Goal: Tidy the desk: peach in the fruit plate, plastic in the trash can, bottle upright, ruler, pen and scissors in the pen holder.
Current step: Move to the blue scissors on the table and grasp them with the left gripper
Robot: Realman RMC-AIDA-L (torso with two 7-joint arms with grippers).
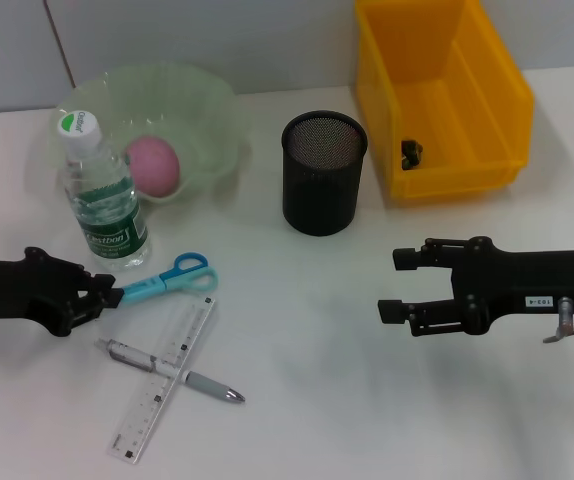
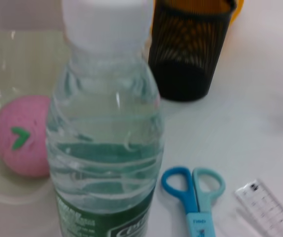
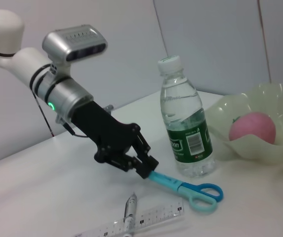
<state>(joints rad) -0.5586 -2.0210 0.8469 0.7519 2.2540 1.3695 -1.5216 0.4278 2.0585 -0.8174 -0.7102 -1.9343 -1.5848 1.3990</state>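
The left gripper (image 1: 102,297) pinches the scissors' (image 1: 167,279) blade end on the desk (image 1: 317,400); let go of the scissors. The right gripper (image 1: 399,285) hovers wide.

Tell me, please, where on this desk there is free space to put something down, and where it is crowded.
Free: the table between the pen and the right gripper, and the strip in front of the pen holder. Crowded: near the bottle, where scissors, ruler, pen and left gripper cluster below the fruit plate.
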